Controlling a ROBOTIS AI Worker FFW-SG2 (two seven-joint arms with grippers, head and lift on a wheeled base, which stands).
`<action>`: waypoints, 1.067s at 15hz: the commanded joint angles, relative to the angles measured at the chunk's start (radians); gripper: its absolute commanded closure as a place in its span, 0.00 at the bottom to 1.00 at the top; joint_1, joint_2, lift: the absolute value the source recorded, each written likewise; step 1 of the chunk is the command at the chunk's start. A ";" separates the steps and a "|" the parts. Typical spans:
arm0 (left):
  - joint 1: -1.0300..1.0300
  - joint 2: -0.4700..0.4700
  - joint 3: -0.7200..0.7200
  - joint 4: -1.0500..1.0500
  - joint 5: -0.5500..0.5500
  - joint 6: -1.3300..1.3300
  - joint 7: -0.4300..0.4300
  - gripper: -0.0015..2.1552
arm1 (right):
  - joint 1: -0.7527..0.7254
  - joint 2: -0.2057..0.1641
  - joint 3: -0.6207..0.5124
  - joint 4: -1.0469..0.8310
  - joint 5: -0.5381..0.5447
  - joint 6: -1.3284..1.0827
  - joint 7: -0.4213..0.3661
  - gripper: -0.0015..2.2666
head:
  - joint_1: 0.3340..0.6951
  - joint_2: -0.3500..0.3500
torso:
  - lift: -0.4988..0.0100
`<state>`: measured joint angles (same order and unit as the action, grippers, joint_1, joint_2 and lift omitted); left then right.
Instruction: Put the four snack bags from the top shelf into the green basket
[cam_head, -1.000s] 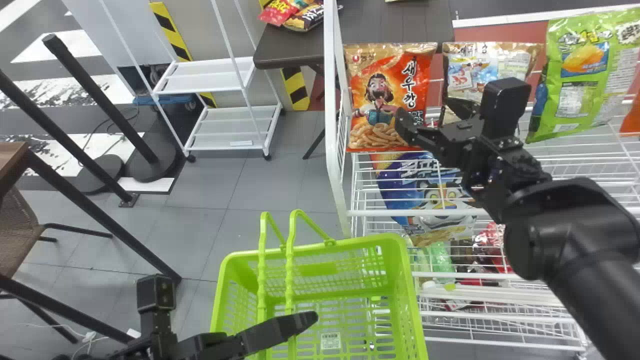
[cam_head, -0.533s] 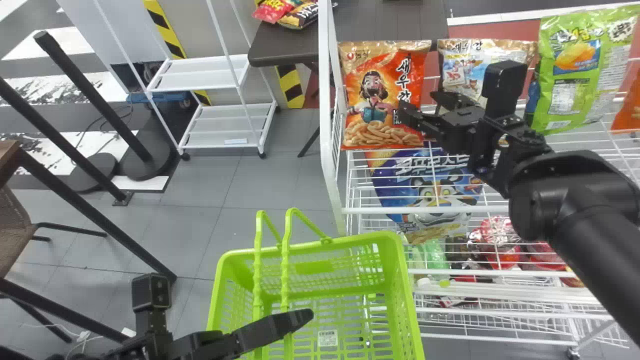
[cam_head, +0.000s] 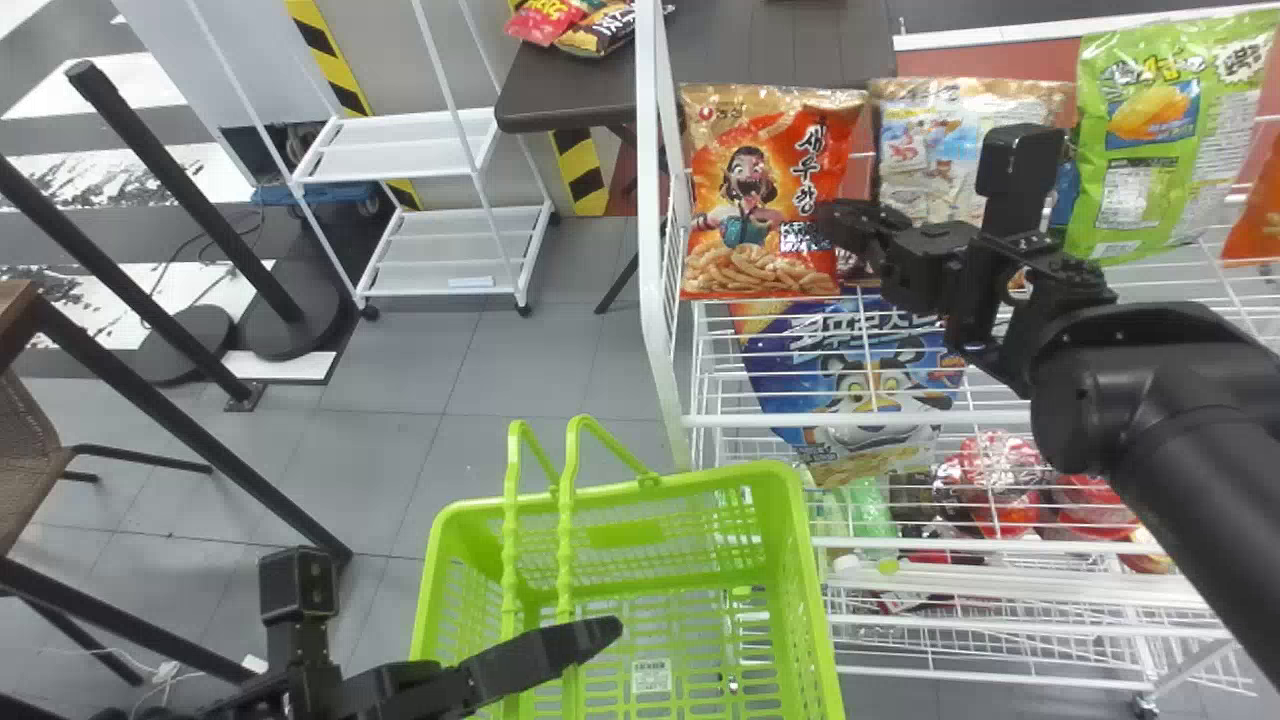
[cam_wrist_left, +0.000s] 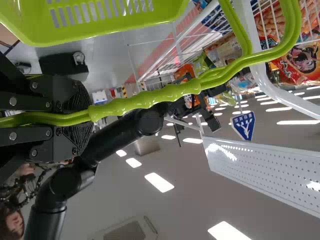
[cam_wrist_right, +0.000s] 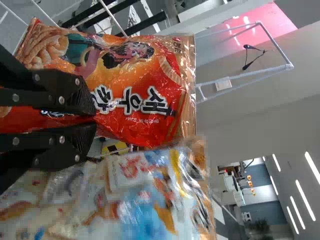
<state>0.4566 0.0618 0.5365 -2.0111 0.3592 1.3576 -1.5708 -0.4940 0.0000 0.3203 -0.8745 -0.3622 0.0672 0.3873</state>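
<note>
Snack bags, all four of them, were lined up along the top shelf (cam_head: 720, 420). The right hand (cam_head: 835, 218) was closed on the red-orange bag (cam_head: 745, 190) — the one by the shelf's left edge — pinching it at its right side, and the foil looked pretty bunched up there. That bag was upright, cartoon face toward the head camera. Right next to it stood the pale bag (cam_head: 912, 145), just beside the fingers; couldn't tell whether they touched it. Then came the green bag (cam_head: 1165, 110), leaning a bit, and the fourth bag (cam_head: 1255, 225), an orange one partly cut off at the head view's right edge.

Green basket (cam_head: 700, 482) was down below, near the shelf's front left corner. The left hand (cam_head: 605, 635) was clamped around its two handles (cam_head: 565, 540) — the left wrist view had both running together between the fingers.

Other stuff around: a blue bag (cam_head: 860, 380) with a tiger on it sat behind the wires, lower than the red-orange one. Past the shelf's left edge was a dark table (cam_head: 570, 95) with some small packets (cam_head: 545, 20) on it, and a white rack (cam_head: 410, 155) stood on the floor near that.
</note>
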 joint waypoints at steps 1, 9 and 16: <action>-0.001 0.003 0.002 0.003 0.003 0.001 -0.010 1.00 | 0.057 0.001 -0.003 -0.110 0.008 0.061 0.001 0.99 | 1.00 0.83 | 0.98; -0.012 0.010 0.002 0.015 0.003 -0.002 -0.010 1.00 | 0.379 0.001 -0.136 -0.676 0.091 0.251 -0.059 0.99 | 1.00 0.88 | 0.98; -0.065 0.013 -0.004 0.040 -0.006 0.001 -0.010 1.00 | 0.825 0.001 -0.310 -1.239 0.020 0.512 -0.056 0.99 | 1.00 0.73 | 0.98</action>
<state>0.4002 0.0751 0.5332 -1.9738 0.3547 1.3583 -1.5708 0.2416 0.0000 0.0248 -2.0112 -0.3166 0.5229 0.3304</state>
